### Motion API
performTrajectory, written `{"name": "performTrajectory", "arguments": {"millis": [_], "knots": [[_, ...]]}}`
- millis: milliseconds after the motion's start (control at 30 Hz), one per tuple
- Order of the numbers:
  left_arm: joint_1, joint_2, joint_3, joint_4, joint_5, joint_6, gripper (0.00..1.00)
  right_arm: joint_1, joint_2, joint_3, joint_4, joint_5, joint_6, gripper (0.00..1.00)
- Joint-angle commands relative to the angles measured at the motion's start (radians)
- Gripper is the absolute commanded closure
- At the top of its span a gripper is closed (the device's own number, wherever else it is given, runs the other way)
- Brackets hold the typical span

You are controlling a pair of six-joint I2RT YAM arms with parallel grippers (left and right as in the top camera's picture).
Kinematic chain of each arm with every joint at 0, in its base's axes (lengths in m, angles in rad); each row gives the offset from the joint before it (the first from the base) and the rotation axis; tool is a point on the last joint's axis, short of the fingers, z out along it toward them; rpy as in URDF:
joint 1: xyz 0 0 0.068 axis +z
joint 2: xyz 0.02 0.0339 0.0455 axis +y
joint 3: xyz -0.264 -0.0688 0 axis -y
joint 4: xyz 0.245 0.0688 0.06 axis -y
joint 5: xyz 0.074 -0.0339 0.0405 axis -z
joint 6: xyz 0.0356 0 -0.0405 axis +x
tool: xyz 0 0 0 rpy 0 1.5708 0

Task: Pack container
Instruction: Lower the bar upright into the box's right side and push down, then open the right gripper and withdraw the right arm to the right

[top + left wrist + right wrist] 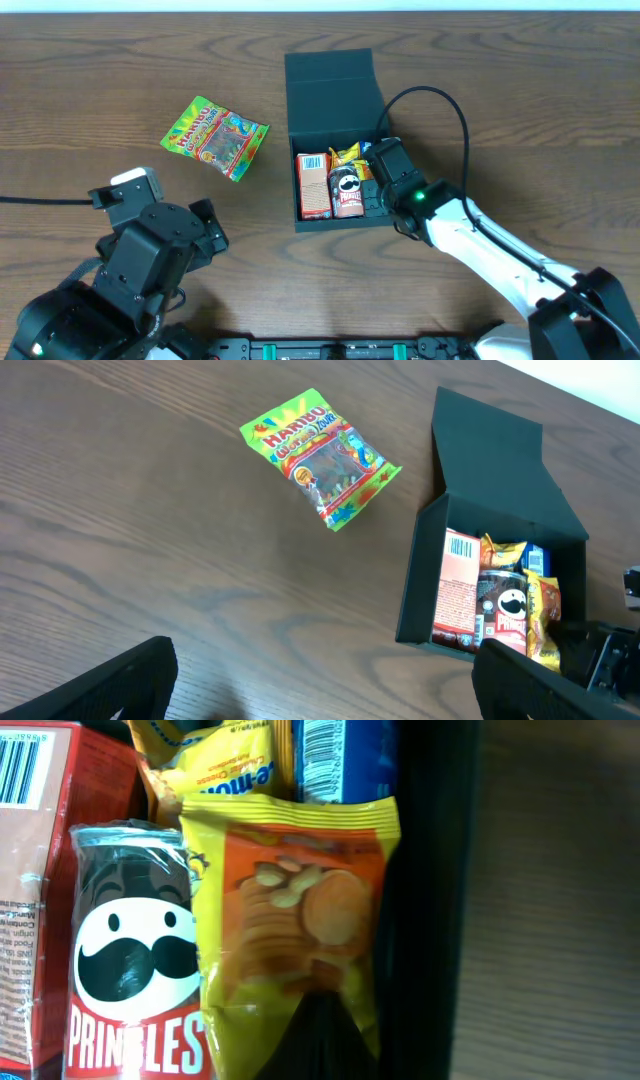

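Observation:
The container [292, 140] is a dark square box with its lid [330, 75] open at the back; it also shows in the left wrist view [420, 575]. It holds a red carton [313, 185], a Pringles can [347, 190] and yellow packets [347, 155]. My right gripper [385, 178] is inside the box at its right side. In the right wrist view its fingers [325, 1045] are closed on the lower edge of a yellow-orange snack packet [290, 900], next to the Pringles can [130, 960]. A green Haribo packet [215, 137] lies on the table to the left. My left gripper [320, 700] is open and empty, high over the table.
The box's right wall [430, 920] stands close beside the held packet, and a blue packet [335, 760] lies behind it. The wooden table [120, 90] surrounds the box. A black cable [450, 110] arcs over the right arm.

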Motion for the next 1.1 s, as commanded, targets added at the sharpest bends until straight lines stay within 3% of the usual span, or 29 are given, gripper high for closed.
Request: {"name": "performTrajectory", "arguments": {"millis": [0,200,267,367,400,467,500,700,800,1067], "knots": [[0.003,0.0,0.019,-0.002,-0.01,0.007,0.05,0.006,-0.101,-0.001,0.002,0.045,-0.052,0.98],[0.003,0.0,0.019,-0.002,-0.01,0.007,0.05,-0.001,-0.292,-0.005,-0.026,0.167,-0.071,0.92],[0.003,0.0,0.019,-0.002,-0.01,0.007,0.05,-0.027,-0.342,-0.019,-0.026,0.245,-0.071,0.75],[0.003,0.0,0.019,-0.002,-0.01,0.007,0.05,-0.121,-0.417,-0.059,-0.024,0.282,-0.07,0.69],[0.003,0.0,0.019,-0.002,-0.01,0.007,0.05,-0.156,-0.439,-0.075,-0.025,0.267,-0.07,0.57],[0.003,0.0,0.019,-0.002,-0.01,0.007,0.05,-0.242,-0.492,-0.115,-0.024,0.208,-0.071,0.12],[0.003,0.0,0.019,-0.002,-0.01,0.007,0.05,-0.285,-0.517,-0.133,-0.024,0.183,-0.07,0.01],[0.003,0.0,0.019,-0.002,-0.01,0.007,0.05,-0.426,-0.614,-0.229,0.049,0.007,-0.121,0.01],[0.003,0.0,0.019,-0.002,-0.01,0.007,0.05,-0.426,-0.629,-0.254,0.097,-0.106,-0.242,0.01],[0.003,0.0,0.019,-0.002,-0.01,0.007,0.05,-0.426,-0.589,-0.256,0.091,-0.151,-0.251,0.01]]}}
